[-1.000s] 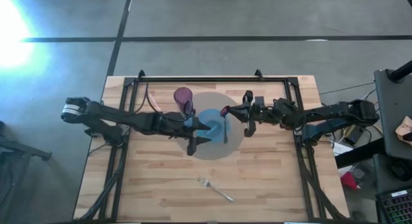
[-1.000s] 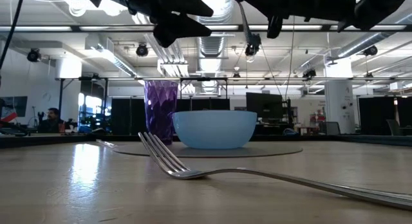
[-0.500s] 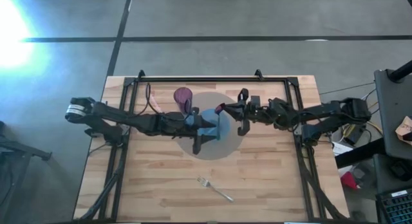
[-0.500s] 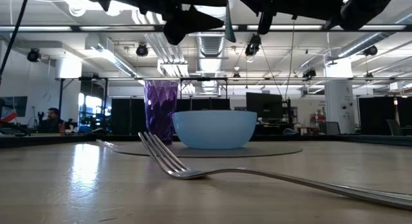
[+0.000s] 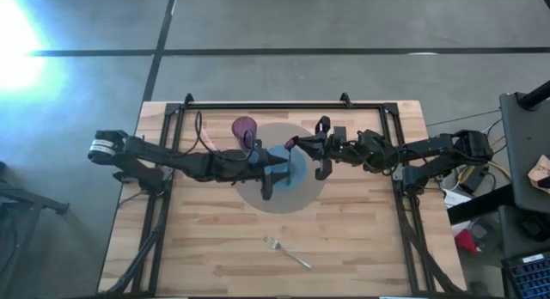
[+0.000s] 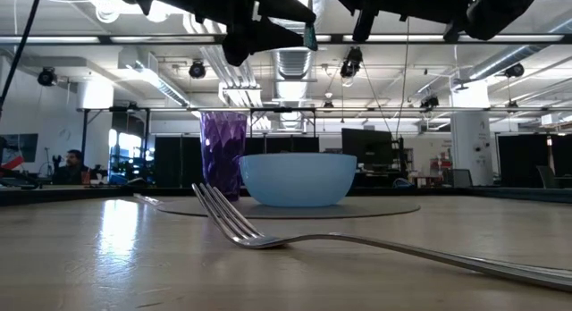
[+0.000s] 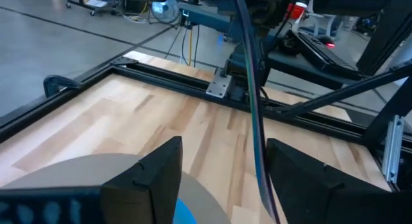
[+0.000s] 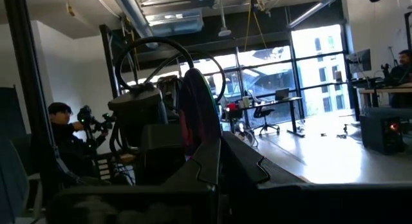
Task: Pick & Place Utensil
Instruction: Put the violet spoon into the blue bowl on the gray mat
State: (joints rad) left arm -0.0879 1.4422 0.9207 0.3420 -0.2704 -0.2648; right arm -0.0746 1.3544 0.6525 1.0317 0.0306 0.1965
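Observation:
A slim dark utensil (image 7: 252,114) with an iridescent pink end (image 8: 195,98) hangs above the pale blue bowl (image 5: 293,177), which sits on a round grey mat (image 5: 284,202). My right gripper (image 5: 297,147) is shut on it, reaching in from the table's right. My left gripper (image 7: 224,152) is open above the bowl, with a finger on either side of the hanging shaft; I see no touch. A purple cup (image 5: 245,127) stands on the mat's far left part. A metal fork (image 5: 286,253) lies flat on the table toward the near edge. My right gripper pinches the utensil between its two fingers (image 8: 215,161) just below the pink end (image 8: 193,121), coming level from the table's right. The utensil is lifted clear. Its shaft (image 7: 257,153) hangs down over the bowl, and the pink end stands above the fingers.
The bowl (image 6: 298,179) and the purple cup (image 6: 222,155) sit close together under both grippers. The fork (image 6: 268,232) lies near the front. A black frame rail (image 5: 266,104) runs round the table's far and side edges. Bare wood shows near the front corners.
My right gripper has carried the utensil toward the table's left, from the bowl's right rim to above the bowl. My left gripper has moved right toward it, so the hanging shaft now stands between its open fingers. The bowl, cup and fork have stayed put.

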